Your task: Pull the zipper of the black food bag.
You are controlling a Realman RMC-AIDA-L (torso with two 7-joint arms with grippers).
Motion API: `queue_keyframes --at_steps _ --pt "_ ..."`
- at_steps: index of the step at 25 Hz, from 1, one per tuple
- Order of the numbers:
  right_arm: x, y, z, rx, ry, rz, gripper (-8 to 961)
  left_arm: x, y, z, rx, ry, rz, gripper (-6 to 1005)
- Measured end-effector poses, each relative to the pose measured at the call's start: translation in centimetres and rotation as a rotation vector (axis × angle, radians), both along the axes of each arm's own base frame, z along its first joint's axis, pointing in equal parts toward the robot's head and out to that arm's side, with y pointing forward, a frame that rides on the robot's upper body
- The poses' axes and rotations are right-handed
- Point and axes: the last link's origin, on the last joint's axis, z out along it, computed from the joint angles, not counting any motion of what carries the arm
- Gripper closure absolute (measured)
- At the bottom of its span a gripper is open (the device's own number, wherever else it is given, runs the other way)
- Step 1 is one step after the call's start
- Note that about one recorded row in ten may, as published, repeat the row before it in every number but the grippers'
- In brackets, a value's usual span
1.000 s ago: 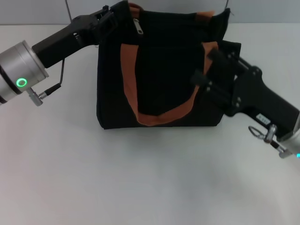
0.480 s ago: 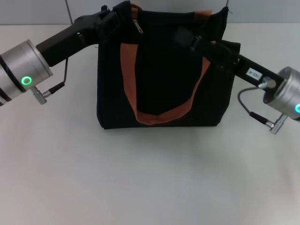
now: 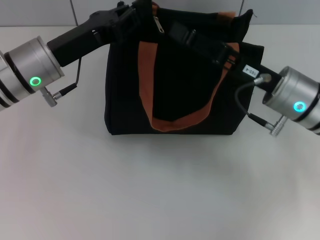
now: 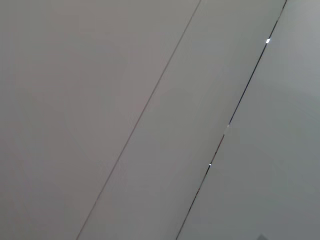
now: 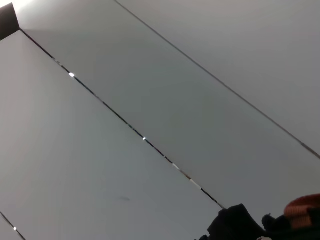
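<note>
Black against black fabric, the right gripper reached across the top of the black food bag, near the zipper; whether its fingers were spread or closed could not be told. The left gripper sat at the bag's top left corner, its fingers closed on the fabric. The bag stood toward the counter's far edge. Pulling with the bag unsteadied would probably drag it rather than move the slider.
</note>
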Motion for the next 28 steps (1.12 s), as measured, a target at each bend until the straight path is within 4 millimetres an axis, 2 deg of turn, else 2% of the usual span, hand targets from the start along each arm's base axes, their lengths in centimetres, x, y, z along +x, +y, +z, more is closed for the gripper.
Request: queue_keyframes --at_steps 4,9,17,28 --pt "-0.8 0.7 -0.2 -0.061 0.022 -0.024 240 0.5 0.1 -0.2 -0.009 0.004 -0.015 949" --pt "-0.5 1.2 -0.2 -0.114 0.026 -0.079 241 0.8 0.1 -0.5 -0.009 0.013 -0.03 949" --pt "-0.8 1.4 -0.7 -0.137 0.029 -0.096 248 1.7 0.0 -0.9 -0.03 0.023 -0.077 949" --pt "-0.5 1.2 -0.6 -0.14 0.028 -0.1 278 1.7 0.0 -0.9 -0.014 0.027 -0.082 949"
